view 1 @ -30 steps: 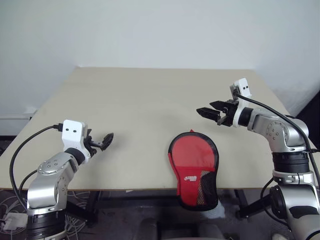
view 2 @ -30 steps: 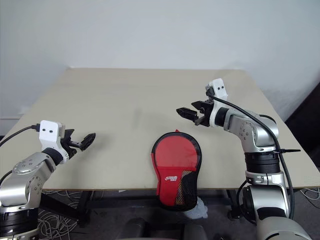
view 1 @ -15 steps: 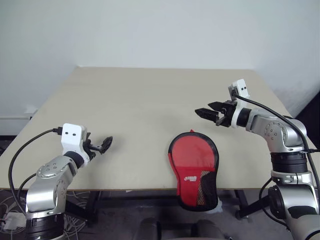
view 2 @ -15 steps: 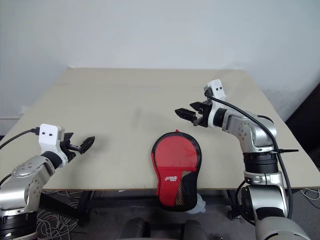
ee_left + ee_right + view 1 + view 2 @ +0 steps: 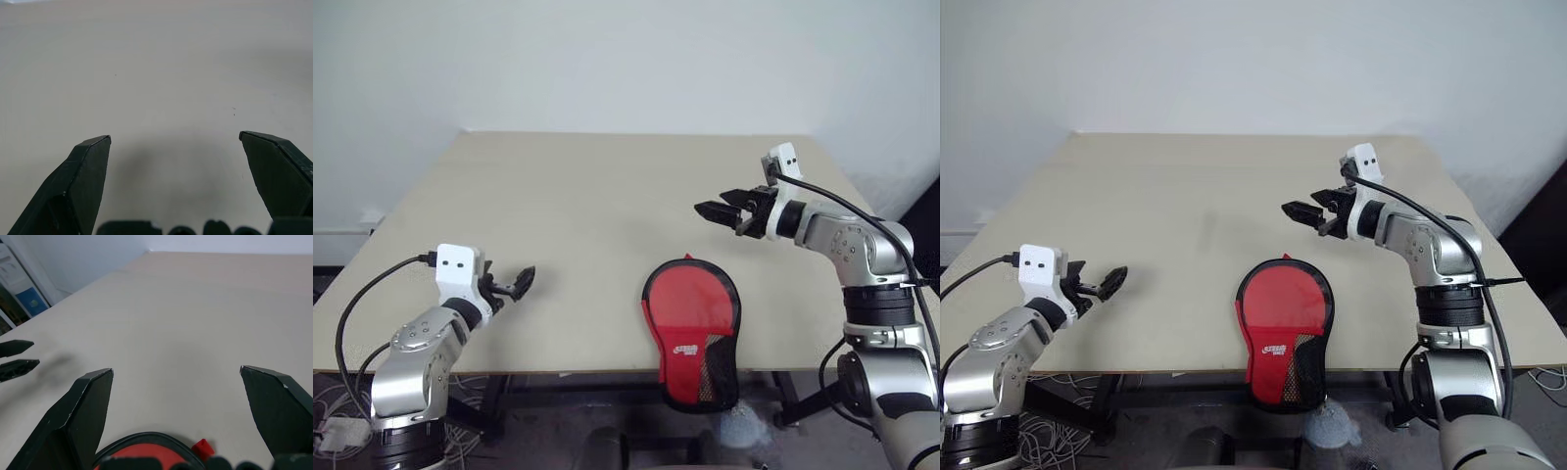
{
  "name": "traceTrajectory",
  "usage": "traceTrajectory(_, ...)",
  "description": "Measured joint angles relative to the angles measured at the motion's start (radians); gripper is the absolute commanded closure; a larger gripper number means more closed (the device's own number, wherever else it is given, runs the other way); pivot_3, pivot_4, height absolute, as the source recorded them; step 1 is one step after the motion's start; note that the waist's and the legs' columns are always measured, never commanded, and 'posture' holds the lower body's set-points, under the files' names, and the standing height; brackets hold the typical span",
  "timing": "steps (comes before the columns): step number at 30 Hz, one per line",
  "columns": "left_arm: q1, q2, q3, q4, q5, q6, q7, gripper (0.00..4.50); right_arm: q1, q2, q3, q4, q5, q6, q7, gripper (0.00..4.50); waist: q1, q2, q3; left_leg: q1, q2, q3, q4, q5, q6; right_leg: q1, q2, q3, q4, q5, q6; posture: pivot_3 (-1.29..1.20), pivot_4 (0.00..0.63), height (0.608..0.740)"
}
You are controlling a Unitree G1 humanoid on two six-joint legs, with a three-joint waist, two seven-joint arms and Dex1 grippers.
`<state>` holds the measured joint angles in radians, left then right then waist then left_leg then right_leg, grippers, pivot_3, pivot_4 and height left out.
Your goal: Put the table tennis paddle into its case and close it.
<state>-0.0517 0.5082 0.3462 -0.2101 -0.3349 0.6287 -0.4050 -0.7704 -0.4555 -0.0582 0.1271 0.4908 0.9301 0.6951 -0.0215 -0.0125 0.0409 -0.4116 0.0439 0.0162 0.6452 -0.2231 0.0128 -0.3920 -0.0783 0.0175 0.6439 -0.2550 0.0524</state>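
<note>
Lifting slightly since a second ago, the right tool (image 5: pixel 722 211) hovers jaws apart above the case (image 5: pixel 692 328), left tool (image 5: pixel 509 284) likewise apart over the worktop (image 5: pixel 587 196); closing looks finished.

Light: you get soft, even room light; no glare | Shadows: faint ones on the table (image 5: pixel 607 196) | Focus: head views sharp; wrist views soften near fingertips (image 5: pixel 88 166)

looks like a bare lab or test room: plain white wall (image 5: pixel 626 59), one beige table (image 5: pixel 597 196) on a black metal frame, loose cables (image 5: pixel 333 401) heaped on the floor, posters or shelving (image 5: pixel 19 289) along one side.
</note>
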Motion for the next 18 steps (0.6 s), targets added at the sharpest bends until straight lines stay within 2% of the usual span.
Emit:
traceTrajectory(8,-0.076,0.021,-0.013,0.040,0.001,-0.008,-0.030,0.03,0.041,0.000,-0.015,-0.034,0.002,0.011,-0.028,0.00,-0.002,0.001,0.000,0.000,0.000,0.000,0.000,0.000,0.000,0.000,0.000,0.000,0.000,0.000,0.000,0.00,0.000,0.740)
traceTrajectory(18,-0.077,0.021,-0.034,0.053,0.003,-0.013,-0.034,0.03,0.041,0.001,-0.018,-0.047,0.020,0.012,-0.042,0.00,-0.001,0.001,0.000,0.000,0.000,0.000,0.000,0.000,0.000,0.000,0.000,0.001,0.000,0.000,0.000,0.00,0.000,0.740)
